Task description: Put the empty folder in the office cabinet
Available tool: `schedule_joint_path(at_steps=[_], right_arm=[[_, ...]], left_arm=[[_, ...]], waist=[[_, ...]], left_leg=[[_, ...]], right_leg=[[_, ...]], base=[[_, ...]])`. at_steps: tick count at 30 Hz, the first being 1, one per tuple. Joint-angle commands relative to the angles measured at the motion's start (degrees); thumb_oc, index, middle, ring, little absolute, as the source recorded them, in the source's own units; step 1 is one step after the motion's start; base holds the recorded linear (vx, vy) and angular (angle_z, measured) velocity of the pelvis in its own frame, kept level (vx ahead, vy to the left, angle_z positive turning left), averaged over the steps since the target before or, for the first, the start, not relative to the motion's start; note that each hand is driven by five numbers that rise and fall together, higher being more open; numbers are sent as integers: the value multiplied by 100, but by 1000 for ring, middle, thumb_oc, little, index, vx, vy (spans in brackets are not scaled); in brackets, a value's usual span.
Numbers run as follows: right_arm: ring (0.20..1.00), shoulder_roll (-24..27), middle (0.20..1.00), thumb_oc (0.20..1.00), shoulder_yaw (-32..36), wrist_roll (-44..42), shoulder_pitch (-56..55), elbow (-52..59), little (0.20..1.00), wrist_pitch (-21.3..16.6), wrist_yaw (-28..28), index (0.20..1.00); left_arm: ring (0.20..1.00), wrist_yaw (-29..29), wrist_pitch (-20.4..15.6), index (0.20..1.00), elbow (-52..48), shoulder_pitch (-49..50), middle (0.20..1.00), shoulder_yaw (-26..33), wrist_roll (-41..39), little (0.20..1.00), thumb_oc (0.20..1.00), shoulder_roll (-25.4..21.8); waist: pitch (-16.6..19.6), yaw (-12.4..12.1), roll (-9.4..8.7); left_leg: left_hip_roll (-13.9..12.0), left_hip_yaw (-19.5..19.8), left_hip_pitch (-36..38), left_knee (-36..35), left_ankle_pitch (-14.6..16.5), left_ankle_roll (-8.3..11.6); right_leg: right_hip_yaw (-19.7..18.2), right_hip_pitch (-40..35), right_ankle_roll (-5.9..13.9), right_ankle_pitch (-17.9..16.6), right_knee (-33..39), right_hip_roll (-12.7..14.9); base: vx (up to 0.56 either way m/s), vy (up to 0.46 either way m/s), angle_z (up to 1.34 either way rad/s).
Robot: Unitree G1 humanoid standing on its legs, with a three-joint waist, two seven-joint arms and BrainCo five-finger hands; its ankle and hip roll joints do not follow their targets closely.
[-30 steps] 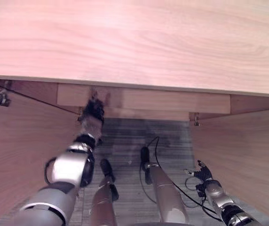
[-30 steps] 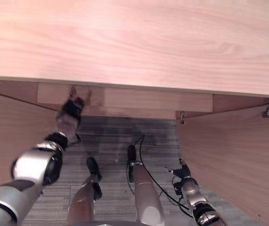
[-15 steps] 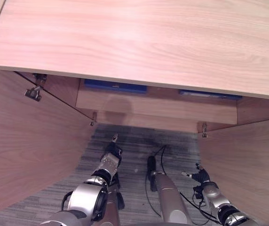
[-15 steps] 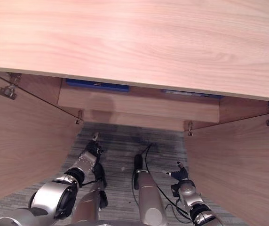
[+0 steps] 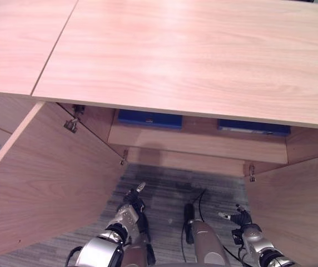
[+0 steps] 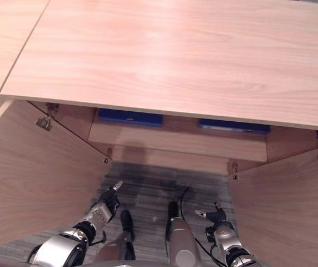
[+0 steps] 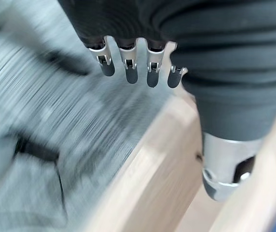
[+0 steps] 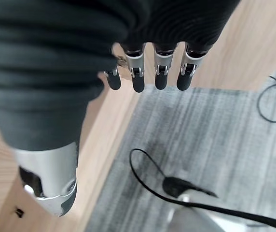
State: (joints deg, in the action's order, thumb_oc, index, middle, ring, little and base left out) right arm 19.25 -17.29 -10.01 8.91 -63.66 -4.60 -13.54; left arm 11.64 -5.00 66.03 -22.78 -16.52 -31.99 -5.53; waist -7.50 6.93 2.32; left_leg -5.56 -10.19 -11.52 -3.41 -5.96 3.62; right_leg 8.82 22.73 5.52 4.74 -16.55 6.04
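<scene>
While both cabinet doors [image 5: 42, 178] hang open, two blue folders [image 5: 149, 118] lie flat on the cabinet [image 6: 175, 142] shelf; left robot hand [image 5: 130, 204] & right robot hand [image 6: 214, 214] are relaxed, empty, low over carpet [image 6: 148, 192].

Grey striped carpet [image 5: 164, 192] covers the floor down here, running between the two wooden panels and off behind.

Pale wood-grain laminate on the cabinet [image 5: 192, 55], smooth with a soft sheen (top and doors [image 5: 42, 178] alike). Small bright metal hinges [image 5: 71, 123] under the top. Below the cabinet, grey ribbed carpet [image 6: 148, 192], matt. On its shelf, blue folders [image 5: 149, 118], smooth.
</scene>
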Motion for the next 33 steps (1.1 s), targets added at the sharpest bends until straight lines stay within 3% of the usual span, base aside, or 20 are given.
schedule_joint_path(at_steps=[1, 2, 3, 5, 9, 10, 12, 13, 17, 24, 25, 33], right_arm=[[1000, 67, 1000, 1000, 256, 205, -68, -32, 1000, -234, 1, 1000], [1000, 65, 1000, 1000, 257, 206, -77, -29, 1000, -234, 1, 1000], [1000, 218, 1000, 1000, 410, 329, -344, 76, 1000, -348, 96, 1000], [1000, 215, 1000, 1000, 411, 330, -346, 78, 1000, -347, 96, 1000], [1000, 381, 1000, 1000, 729, 470, -744, 93, 1000, -478, 228, 1000], [1000, 394, 1000, 1000, 766, 507, -790, 62, 1000, -479, 243, 1000], [1000, 382, 1000, 1000, 823, 579, -862, -93, 1000, -488, 273, 1000], [1000, 370, 1000, 1000, 890, 612, -913, -169, 1000, -538, 243, 1000], [1000, 362, 1000, 1000, 830, 672, -940, -220, 1000, -579, 230, 1000], [1000, 434, 1000, 1000, 706, 517, -536, -159, 1000, -606, 86, 1000], [1000, 424, 1000, 1000, 660, 368, -370, -120, 1000, -630, 22, 1000], [1000, 360, 1000, 1000, 319, 132, 50, -40, 1000, -799, -127, 1000]], left_arm=[[1000, -59, -367, 1000, -339, -265, 1000, 11, 1035, 1000, 1000, -246], [1000, -56, -363, 1000, -350, -253, 1000, 7, 1038, 1000, 1000, -248], [1000, -201, -500, 1000, -1096, 265, 1000, -222, 1768, 1000, 1000, -737], [1000, -200, -497, 1000, -1102, 269, 1000, -223, 1768, 1000, 1000, -741], [1000, -282, -646, 1000, -2239, 1143, 1000, -347, 3004, 1000, 1000, -1491], [200, -324, -675, 200, -2372, 1250, 200, -346, 3121, 200, 200, -1553], [200, -284, -687, 200, -2523, 1369, 200, -359, 3674, 200, 200, -1738], [200, -29, -720, 200, -2785, 1328, 200, -460, 4478, 200, 200, -2007], [200, 302, -691, 200, -2871, 1131, 200, -464, 5157, 200, 200, -2230], [200, 706, -567, 200, -2448, 45, 200, -724, 5323, 200, 200, -2347], [200, 837, -492, 200, -2123, -394, 200, -828, 5248, 200, 200, -2347], [200, 1118, -354, 200, -1159, -1957, 200, -1286, 5018, 200, 200, -2495]], waist=[[-148, -53, -147], [-146, -55, -149], [-87, -107, -124], [-69, -106, -126], [72, -192, -97], [95, -207, -92], [138, -241, -103], [190, -269, -128], [223, -258, -186], [-133, -142, -305], [-291, -94, -328], [-565, 40, -439]], left_leg=[[-194, 77, 273, -49, 143, 396], [-194, 78, 278, -49, 143, 396], [-191, 87, 411, -73, 171, 406], [-189, 89, 386, -77, 151, 404], [-170, 97, 615, -95, 214, 402], [-166, 93, 656, -101, 227, 400], [-160, 93, 732, -118, 252, 401], [-153, 94, 748, -132, 283, 399], [-164, 79, 725, -130, 316, 393], [-234, 74, 94, 55, 239, 339], [-233, 94, -190, 261, 237, 314], [-184, 252, -1244, 1039, 329, 276]], right_leg=[[109, -423, 522, -637, 788, 348], [111, -431, 522, -639, 794, 347], [142, -627, 561, -622, 836, 350], [144, -612, 559, -650, 860, 350], [185, -871, 605, -609, 909, 387], [202, -909, 611, -602, 922, 396], [242, -1028, 630, -610, 1012, 400], [264, -1089, 648, -619, 1081, 401], [248, -1082, 658, -635, 1133, 386], [102, -318, 612, -726, 881, 375], [51, -19, 581, -743, 697, 398], [48, 783, 555, -747, 233, 484]], base=[[31, -1, -1], [37, -6, 1], [31, -7, 3], [15, -4, 1], [75, 12, 9], [63, 13, 5], [41, 15, 3], [0, 0, 0], [-3, 10, 1], [-164, 14, -9], [-141, 24, -10], [-121, -7, 0]])
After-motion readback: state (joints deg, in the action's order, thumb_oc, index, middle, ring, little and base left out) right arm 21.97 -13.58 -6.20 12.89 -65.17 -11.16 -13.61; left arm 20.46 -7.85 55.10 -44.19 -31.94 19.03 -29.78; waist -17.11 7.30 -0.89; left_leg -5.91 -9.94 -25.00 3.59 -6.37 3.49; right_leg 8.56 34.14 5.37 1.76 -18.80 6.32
